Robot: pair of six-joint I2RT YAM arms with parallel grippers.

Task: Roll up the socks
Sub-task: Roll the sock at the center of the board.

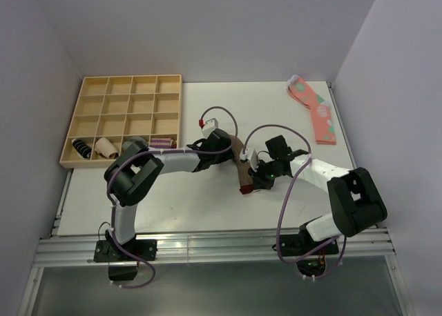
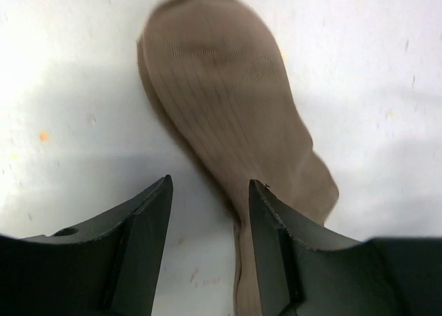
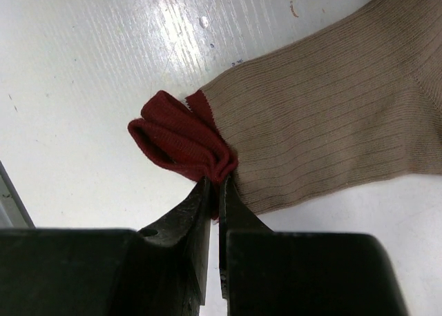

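- Tan sock (image 1: 238,165) flat on the white table (image 1: 173,199), stretched between the two grippers near the middle; toe end away from the arm bases, cuff end toward them.
- Right gripper (image 3: 215,181) clamped tight on the sock's edge, just where the dark red cuff (image 3: 179,140) meets the tan knit; fingertips pressed almost together.
- Left gripper (image 2: 210,192) spread apart over the foot of the sock (image 2: 235,123), gripping nothing; bare table visible in the gap.
- Hard to judge: the finger on the right of the left wrist view overlaps the narrower part of the sock, contact or mere overlap impossible to tell.
- From above, largely covered by both wrists; only a tan strip and the red end (image 1: 245,189) showing.
- Cut off at the bottom edge of the left wrist view, and at the right edge of the right wrist view (image 3: 331,123).
- Fine ribbed knit, ribs running lengthwise; rounded toe with a faint crosswise seam.
- Cuff bunched into soft, rounded folds.
- Table painted white, scuffed, speckled with small marks.
- Wooden tray (image 1: 124,88) at the far left, divided into a grid of square compartments; small rolled bundles (image 1: 107,147) in its nearest row, too small for detail, one partly behind the left arm.
- Coral-pink sock (image 1: 318,112) with pale dots lying flat at the far right, well apart from the grippers.
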